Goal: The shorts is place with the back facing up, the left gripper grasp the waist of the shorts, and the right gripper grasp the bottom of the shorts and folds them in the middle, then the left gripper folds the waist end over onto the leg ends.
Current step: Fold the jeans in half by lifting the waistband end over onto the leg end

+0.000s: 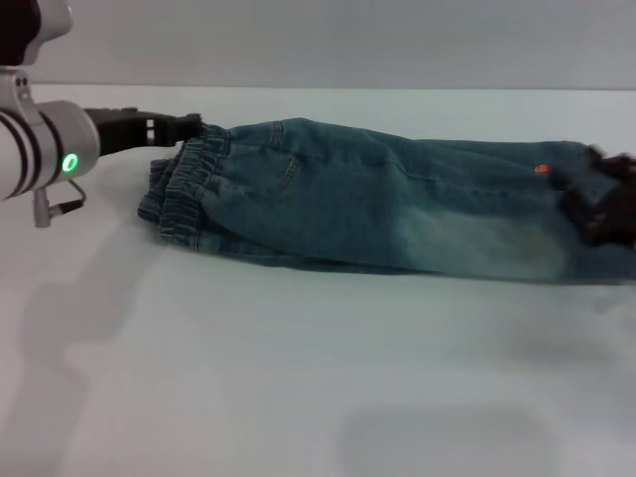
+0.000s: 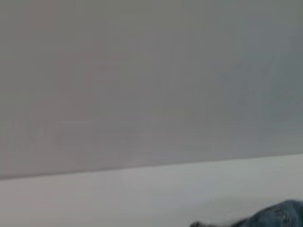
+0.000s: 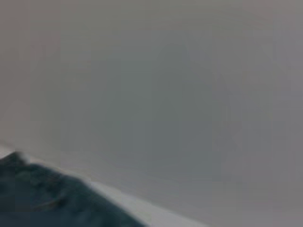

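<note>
Head view: the shorts (image 1: 397, 204) lie folded lengthwise across the white table (image 1: 298, 397) — the left gripper (image 1: 189, 126) is open at the waist's far edge; right gripper at the right edge of the view.

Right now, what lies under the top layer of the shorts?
The shorts lie folded lengthwise; a second denim layer peeks out below the waist and along the near edge. The rest underneath is covered. The left gripper is at the waist's far edge.

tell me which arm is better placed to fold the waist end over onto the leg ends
Left. The left pincer sits right at the far edge of the waist of the shorts, already folded lengthwise. The right gripper is at the right edge of the head picture.
</note>
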Motion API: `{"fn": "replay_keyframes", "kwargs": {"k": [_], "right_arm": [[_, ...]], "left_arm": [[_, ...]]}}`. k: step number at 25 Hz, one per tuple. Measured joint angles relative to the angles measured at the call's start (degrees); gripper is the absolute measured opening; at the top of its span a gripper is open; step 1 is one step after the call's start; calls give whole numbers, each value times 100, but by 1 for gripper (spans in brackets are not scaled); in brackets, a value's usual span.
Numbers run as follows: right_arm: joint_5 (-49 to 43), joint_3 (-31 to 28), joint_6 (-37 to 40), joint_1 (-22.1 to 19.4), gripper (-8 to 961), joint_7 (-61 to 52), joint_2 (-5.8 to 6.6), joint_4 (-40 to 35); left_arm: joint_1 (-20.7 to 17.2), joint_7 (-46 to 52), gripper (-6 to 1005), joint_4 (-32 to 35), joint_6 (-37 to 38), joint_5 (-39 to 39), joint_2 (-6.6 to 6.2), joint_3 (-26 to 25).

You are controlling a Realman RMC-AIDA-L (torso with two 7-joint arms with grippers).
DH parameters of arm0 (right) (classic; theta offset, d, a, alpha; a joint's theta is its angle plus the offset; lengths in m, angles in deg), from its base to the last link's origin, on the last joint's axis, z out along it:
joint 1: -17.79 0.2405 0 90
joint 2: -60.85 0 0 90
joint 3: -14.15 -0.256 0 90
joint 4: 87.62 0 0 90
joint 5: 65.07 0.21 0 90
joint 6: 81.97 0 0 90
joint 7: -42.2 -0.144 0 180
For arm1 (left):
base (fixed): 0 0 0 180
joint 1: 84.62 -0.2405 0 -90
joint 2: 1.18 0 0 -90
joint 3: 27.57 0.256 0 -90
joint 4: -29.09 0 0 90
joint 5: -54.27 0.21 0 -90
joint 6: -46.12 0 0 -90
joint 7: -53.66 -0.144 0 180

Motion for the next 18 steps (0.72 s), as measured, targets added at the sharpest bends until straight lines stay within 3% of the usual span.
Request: {"fn": "replay_keyframes", "kwargs": {"k": [7, 10, 16, 18], "right_arm": [[199, 167, 48, 684, 445, 610, -16, -948], [206, 170, 36, 701, 244, 652, -13, -971], [210, 176, -19, 657, 15, 657, -2, -979], [211, 178, -26, 648, 8, 658, -3, -1005]], "left_arm": [[195, 10, 850, 65, -1162, 12, -6, -532], [169, 9, 851, 68, -1329, 20, -7, -549], [198, -21, 852, 321, -1475, 47, -14, -630], [268, -41, 853, 477, -1502, 48, -18, -691]]}}
